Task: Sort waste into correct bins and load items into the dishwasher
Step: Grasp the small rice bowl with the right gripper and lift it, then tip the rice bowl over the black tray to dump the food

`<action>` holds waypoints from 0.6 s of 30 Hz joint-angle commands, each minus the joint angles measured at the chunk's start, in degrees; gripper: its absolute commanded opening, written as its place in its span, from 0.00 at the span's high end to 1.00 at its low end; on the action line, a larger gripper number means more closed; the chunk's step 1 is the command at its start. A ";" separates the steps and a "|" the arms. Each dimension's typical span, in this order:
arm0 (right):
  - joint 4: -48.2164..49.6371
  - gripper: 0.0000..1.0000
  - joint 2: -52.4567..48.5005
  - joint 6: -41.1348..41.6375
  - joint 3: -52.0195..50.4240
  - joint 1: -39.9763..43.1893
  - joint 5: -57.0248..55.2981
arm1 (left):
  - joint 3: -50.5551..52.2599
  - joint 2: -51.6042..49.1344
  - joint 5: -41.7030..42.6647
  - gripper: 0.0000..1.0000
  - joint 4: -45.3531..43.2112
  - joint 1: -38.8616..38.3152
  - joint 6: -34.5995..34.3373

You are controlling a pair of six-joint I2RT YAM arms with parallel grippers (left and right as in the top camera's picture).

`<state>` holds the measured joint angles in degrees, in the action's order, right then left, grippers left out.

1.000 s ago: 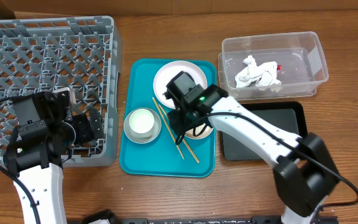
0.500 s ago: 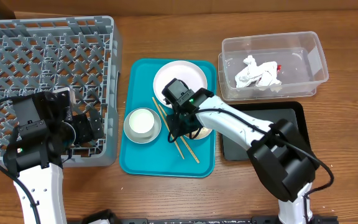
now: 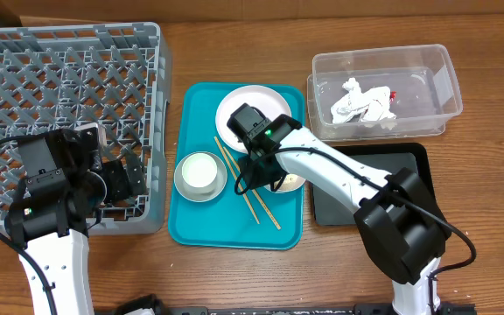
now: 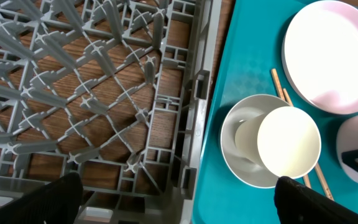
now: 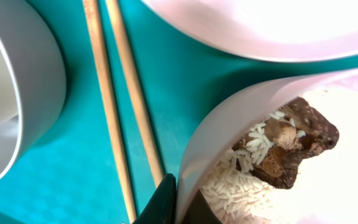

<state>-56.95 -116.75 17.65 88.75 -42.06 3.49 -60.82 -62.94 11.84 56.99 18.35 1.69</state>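
The grey lattice dish rack (image 3: 59, 96) fills the left of the tabletop (image 3: 234, 280) and looks empty, so loading is not yet begun. The left hand (image 4: 178, 186) hovers over its near right corner with fingers wide apart, holding nothing.

Beside the rack lies the teal tray (image 3: 191, 232), carrying all the dishes. To the far right, the clear tub (image 3: 440, 87) holds the crumpled napkin (image 3: 361, 103) and the dark red wrapper (image 3: 393, 94). The black tray (image 3: 409, 162) just in front of it shows nothing inside, though the arm hides part of it.

On the teal tray, the white plate (image 3: 276, 101) sits at the back and the grey bowl (image 4: 241, 168) at the front left, with the white cup (image 4: 289, 142) standing inside it. The 2 chopsticks (image 5: 107, 106) lie side by side between the grey bowl and the pink bowl (image 5: 229, 118).

The right hand (image 5: 178, 200) is clamped together on the pink bowl's rim, 1 finger inside and 1 outside. Rice grains (image 5: 229, 183) and brown food bits (image 5: 291, 149) lie in the bowl.

The step in hand appears to be clearing the food waste. The next move likely calls for lifting the bowl level, carrying it to a bin, probably the black tray, and tipping it there without spilling rice on the way.

No brand, label or writing can be read anywhere.
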 commanded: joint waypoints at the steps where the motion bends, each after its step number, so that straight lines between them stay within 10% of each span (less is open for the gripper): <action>1: -0.63 0.96 5.20 0.63 2.23 1.75 0.33 | -1.11 -0.33 0.87 0.00 -0.26 -0.39 0.90; 18: -3.65 0.96 14.64 -6.19 -7.06 28.85 43.98 | -1.11 -0.35 0.90 0.00 -0.26 -0.39 0.90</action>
<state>-61.36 -103.09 16.21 85.71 -17.12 36.25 -60.82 -62.94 11.84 57.01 18.35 1.69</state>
